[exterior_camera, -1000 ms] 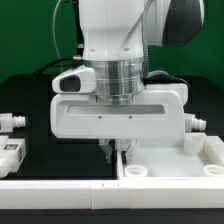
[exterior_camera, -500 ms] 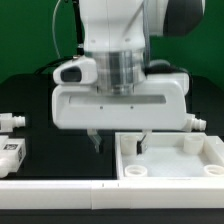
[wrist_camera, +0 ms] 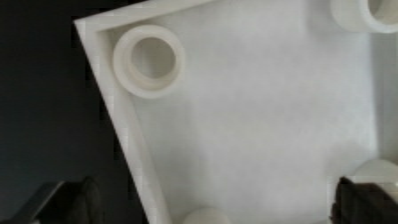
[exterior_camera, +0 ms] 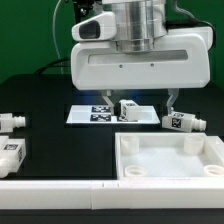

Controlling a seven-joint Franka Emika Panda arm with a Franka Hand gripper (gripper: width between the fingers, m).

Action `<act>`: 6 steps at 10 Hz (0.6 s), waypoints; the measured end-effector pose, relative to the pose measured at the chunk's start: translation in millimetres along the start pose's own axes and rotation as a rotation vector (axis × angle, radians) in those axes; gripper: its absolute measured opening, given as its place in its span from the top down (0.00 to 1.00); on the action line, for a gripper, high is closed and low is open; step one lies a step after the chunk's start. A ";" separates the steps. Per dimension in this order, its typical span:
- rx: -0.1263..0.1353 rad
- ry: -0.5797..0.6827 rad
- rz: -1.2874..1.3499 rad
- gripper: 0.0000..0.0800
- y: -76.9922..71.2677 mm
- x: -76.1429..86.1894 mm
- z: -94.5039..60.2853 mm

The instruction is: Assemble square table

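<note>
The white square table top lies rim-up at the front on the exterior view's right, with round corner sockets. My gripper hangs open and empty above and behind it, holding nothing. In the wrist view the table top fills the picture with several sockets showing, and the dark fingertips stand far apart at the edges, the gripper over the top's floor. Tagged white legs lie on the black table: two at the exterior view's left, one on the marker board, one behind the top.
The marker board lies flat behind the table top. A long white bar runs along the front edge. Green backdrop behind the arm.
The gripper has risen from down at the table top's left rim and moved to the exterior view's right. Its fingers now stand wider apart. The table top stays on the table.
</note>
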State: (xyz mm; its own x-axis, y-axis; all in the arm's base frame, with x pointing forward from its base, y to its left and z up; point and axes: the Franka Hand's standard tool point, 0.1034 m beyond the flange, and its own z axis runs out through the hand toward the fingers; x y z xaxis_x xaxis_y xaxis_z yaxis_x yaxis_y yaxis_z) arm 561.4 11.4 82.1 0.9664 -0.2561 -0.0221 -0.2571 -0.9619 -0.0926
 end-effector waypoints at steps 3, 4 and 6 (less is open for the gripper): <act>0.000 -0.001 0.000 0.19 0.0 -0.1 0.4; 0.000 0.004 0.043 0.19 -1.0 -2.5 1.7; -0.013 -0.006 0.289 0.19 -13.9 -42.0 14.0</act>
State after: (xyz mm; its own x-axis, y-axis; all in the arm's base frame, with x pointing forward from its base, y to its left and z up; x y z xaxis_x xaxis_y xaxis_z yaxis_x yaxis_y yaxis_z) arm 524.5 36.8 70.4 0.8532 -0.5190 -0.0513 -0.5215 -0.8505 -0.0691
